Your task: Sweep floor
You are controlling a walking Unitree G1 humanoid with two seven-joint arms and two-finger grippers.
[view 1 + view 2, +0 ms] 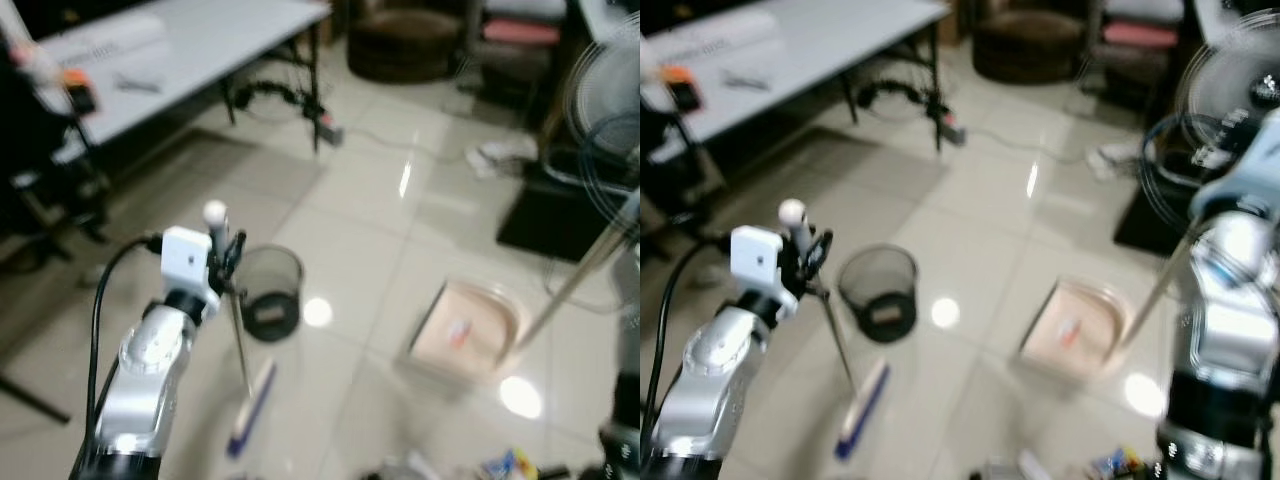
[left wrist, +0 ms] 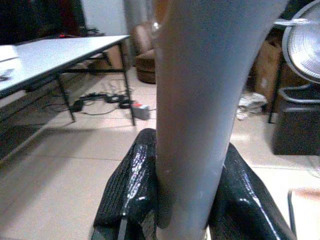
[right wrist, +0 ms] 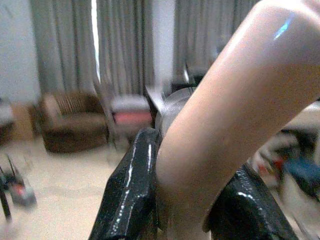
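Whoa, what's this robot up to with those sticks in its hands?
It's set up to sweep. The left gripper is shut on the broom handle, its head down on the tiled floor by a black bin. The right gripper is shut on the handle of a pink dustpan held above the floor.

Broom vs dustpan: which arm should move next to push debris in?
Left, probably. The left gripper is shut on the broom handle, its blue head on the tiles by the black bin. The right gripper holds the dustpan's long handle, so it should steady it.
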